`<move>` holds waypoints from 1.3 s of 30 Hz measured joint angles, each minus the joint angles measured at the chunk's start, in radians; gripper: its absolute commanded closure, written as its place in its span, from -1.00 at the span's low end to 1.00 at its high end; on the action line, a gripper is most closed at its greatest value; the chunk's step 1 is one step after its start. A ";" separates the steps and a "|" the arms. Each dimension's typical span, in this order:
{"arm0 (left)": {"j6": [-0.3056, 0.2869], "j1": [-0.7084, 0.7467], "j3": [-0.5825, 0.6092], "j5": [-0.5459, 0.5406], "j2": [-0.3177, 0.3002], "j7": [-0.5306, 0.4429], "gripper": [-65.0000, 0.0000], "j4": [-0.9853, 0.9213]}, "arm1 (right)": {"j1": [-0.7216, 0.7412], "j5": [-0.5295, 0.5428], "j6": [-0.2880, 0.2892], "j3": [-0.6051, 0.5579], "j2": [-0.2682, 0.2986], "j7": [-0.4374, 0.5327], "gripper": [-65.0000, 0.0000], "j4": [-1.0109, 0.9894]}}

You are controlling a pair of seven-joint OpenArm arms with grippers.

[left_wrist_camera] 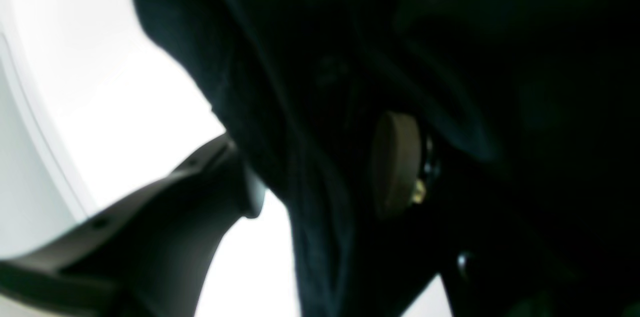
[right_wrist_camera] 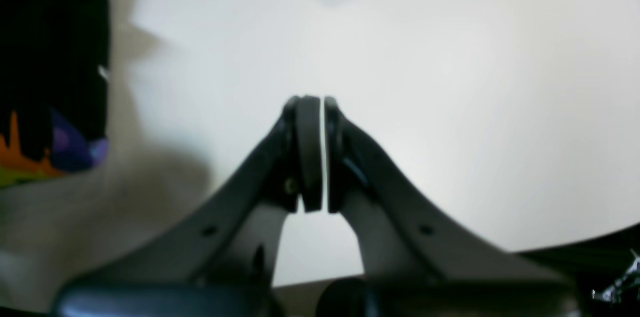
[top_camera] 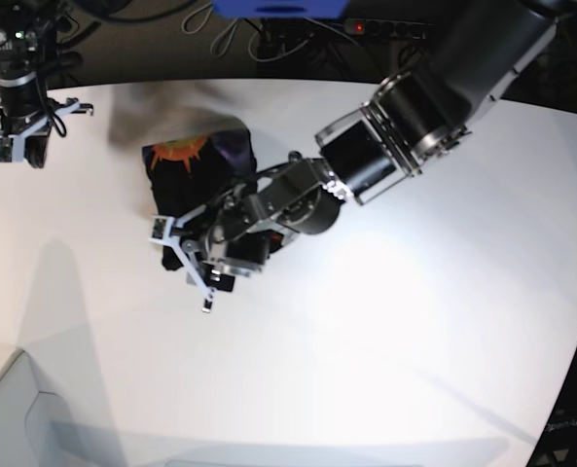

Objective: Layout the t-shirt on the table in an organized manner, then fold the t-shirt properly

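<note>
The black t-shirt (top_camera: 202,173) lies as a compact folded bundle on the white table (top_camera: 414,341), orange sunburst print (top_camera: 176,153) facing up. My left gripper (top_camera: 193,263) is at the bundle's near edge. In the left wrist view its fingers (left_wrist_camera: 200,197) are half open around a thick fold of the black t-shirt (left_wrist_camera: 310,107), which fills most of that view. My right gripper (right_wrist_camera: 324,152) is shut and empty, held over bare table (right_wrist_camera: 450,82). The t-shirt (right_wrist_camera: 50,47) with its orange and purple print shows at that view's left edge. In the base view the right gripper (top_camera: 16,151) is at the far left.
The table's curved edge (top_camera: 570,370) runs down the right side of the base view. Dark cables and a power strip (top_camera: 385,29) lie beyond the table's far edge. A pale surface (top_camera: 6,409) sits off the front left corner.
</note>
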 measured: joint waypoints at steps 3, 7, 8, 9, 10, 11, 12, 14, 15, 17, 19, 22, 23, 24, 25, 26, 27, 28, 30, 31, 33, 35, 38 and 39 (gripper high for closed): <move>-0.001 -0.001 0.000 0.001 -0.022 0.002 0.02 0.069 | 0.002 0.001 0.000 0.005 -0.024 0.002 1.00 0.000; -0.002 -0.009 0.002 0.001 -0.023 0.002 0.02 0.116 | 0.001 0.001 0.000 0.004 -0.030 0.002 1.00 0.000; -0.002 -0.012 0.002 0.001 -0.024 0.002 0.02 0.123 | 0.000 0.001 0.000 0.004 -0.031 -0.001 1.00 0.000; -0.002 -0.015 0.002 0.000 -0.032 0.000 0.02 0.135 | -0.002 0.001 0.000 0.005 -0.031 -0.002 1.00 0.000; -0.002 -0.018 0.001 -0.001 -0.040 -0.002 0.02 0.151 | -0.009 0.002 0.000 0.005 -0.030 0.003 1.00 0.001; -0.005 -0.016 -0.021 -0.002 -0.048 -0.002 0.02 0.170 | -0.017 0.002 0.000 0.005 -0.032 0.004 1.00 0.001; -0.006 -0.013 -0.051 -0.002 -0.051 0.003 0.02 0.185 | -0.026 0.001 0.000 0.003 -0.031 0.002 1.00 0.001; -0.005 -0.009 -0.119 0.000 -0.053 0.006 0.02 0.220 | -0.032 -0.002 0.000 0.003 -0.034 0.000 1.00 0.001; -0.005 -0.009 -0.151 0.000 -0.052 0.007 0.02 0.235 | -0.032 -0.001 0.000 0.002 -0.034 0.000 1.00 0.001; -0.005 -0.007 -0.222 -0.001 -0.048 0.005 0.02 0.259 | -0.024 0.001 0.000 0.001 -0.033 0.000 1.00 0.001; -0.006 0.018 -0.334 -0.002 -0.053 -0.008 0.03 0.293 | -0.024 0.002 0.000 -0.002 -0.034 0.000 1.00 0.001; -0.005 0.077 -0.531 -0.001 -0.092 0.007 0.03 0.355 | -0.024 0.001 0.000 0.000 -0.034 -0.003 1.00 0.001; -0.003 0.098 -0.601 0.008 -0.111 0.037 0.05 0.380 | -0.021 0.000 0.000 -0.003 -0.034 -0.004 1.00 0.001; 0.000 0.126 -0.677 0.006 -0.126 0.077 0.11 0.408 | -0.021 0.001 0.000 -0.011 -0.034 -0.003 1.00 0.001; 0.002 0.151 -0.750 0.006 -0.140 0.111 0.19 0.436 | -0.021 0.000 0.000 -0.026 -0.032 -0.004 1.00 0.000; 0.000 0.177 -0.817 0.001 -0.151 0.138 0.31 0.463 | -0.022 0.001 0.000 -0.039 -0.034 -0.003 1.00 0.000; 0.000 0.200 -0.884 0.002 -0.159 0.163 0.43 0.490 | -0.021 0.002 0.000 -0.050 -0.036 -0.003 1.00 -0.002; 0.000 0.231 -0.953 0.003 -0.158 0.180 0.57 0.523 | -0.022 0.002 0.000 -0.059 -0.037 -0.001 1.00 -0.003; 0.002 0.302 -1.071 -0.001 -0.167 0.216 0.87 0.601 | -0.022 0.001 0.000 -0.090 -0.034 -0.002 1.00 -0.005; 0.001 0.345 -1.122 -0.009 -0.169 0.227 1.00 0.639 | -0.022 0.001 0.000 -0.104 -0.034 -0.002 1.00 -0.006; -0.001 0.425 -1.213 0.002 -0.176 0.273 1.00 0.684 | -0.018 0.002 0.000 -0.116 -0.037 -0.001 1.00 -0.006; 0.002 0.512 -1.299 0.000 -0.183 0.282 0.99 0.726 | -0.016 0.001 0.000 -0.114 -0.035 -0.002 1.00 -0.010; 0.001 0.653 -1.418 -0.001 -0.180 0.282 1.00 0.794 | -0.026 0.008 0.000 -0.110 -0.034 0.000 1.00 -0.026; 0.003 0.694 -1.450 0.002 -0.178 0.286 1.00 0.806 | -0.030 0.002 0.000 -0.108 -0.034 0.000 1.00 -0.038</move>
